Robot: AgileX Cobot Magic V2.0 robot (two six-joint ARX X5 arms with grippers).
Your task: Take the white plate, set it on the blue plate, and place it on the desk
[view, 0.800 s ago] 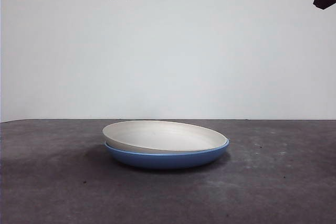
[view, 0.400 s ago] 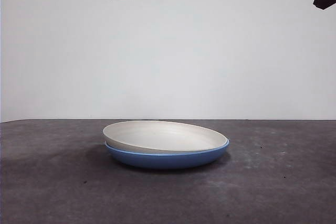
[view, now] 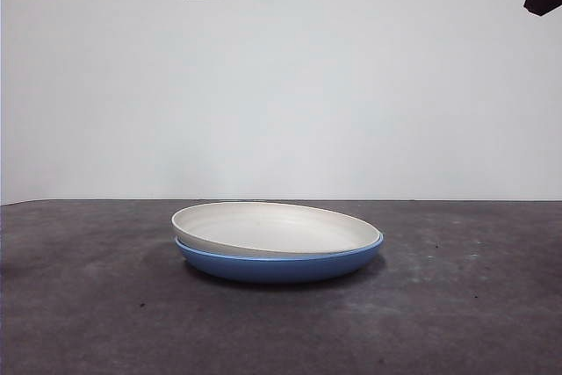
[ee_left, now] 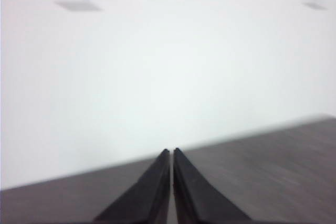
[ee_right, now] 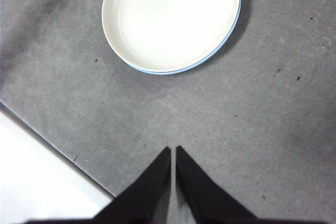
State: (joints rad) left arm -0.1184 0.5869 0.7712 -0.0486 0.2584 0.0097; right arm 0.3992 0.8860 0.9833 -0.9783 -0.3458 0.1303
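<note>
The white plate (view: 274, 227) sits nested in the blue plate (view: 279, 265), mouth up, the pair resting on the desk (view: 97, 305) near its middle in the front view. Both are round, so neither has a long axis to speak of; the white plate does sit slightly tilted, its rim riding higher above the blue rim on the left of the front view and nearly level with it on the right. From the right wrist view the white plate (ee_right: 171, 18) covers almost all of the blue plate (ee_right: 223, 43), which shows only as a thin blue crescent along one edge.

The right gripper (ee_right: 172, 150) hangs high above the desk (ee_right: 273, 129) with its fingers (ee_right: 155, 177) pressed together, tips almost touching, holding nothing. The stacked plates lie well apart from those fingertips, straight out beyond them, with bare desk between. In the front view this arm shows only as a dark tip at the top right corner.

The left gripper (ee_left: 171, 153) also has its fingers (ee_left: 152, 187) closed tip to tip and empty (its picture is blurred). It faces the pale wall (ee_left: 168, 61) and a strip of desk; neither plate appears there.
</note>
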